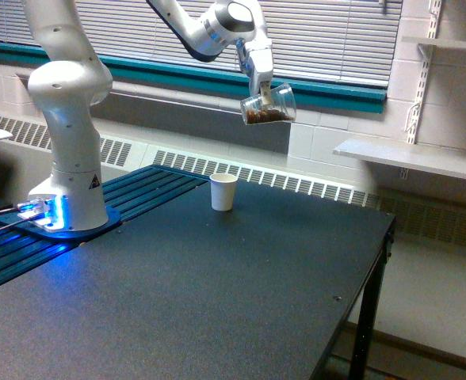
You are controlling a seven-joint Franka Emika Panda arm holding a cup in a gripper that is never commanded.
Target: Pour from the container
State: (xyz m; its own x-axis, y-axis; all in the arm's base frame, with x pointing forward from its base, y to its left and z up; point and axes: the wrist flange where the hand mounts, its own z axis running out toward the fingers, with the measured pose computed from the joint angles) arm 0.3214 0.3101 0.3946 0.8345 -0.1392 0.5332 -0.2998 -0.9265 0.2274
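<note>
High above the tabletop [241, 301], near the window blinds: tool [261, 93] clenched on the clear cup [269, 105], gripping it from the side. Cup tipped well onto its side, mouth toward the exterior view's right, brown bits pooled along the low wall — likely a pouring tilt. Well below and off toward the exterior view's left: small white paper cup [223, 191], upright on the tabletop. Not under the mouth, so a spill would probably miss it.
</note>
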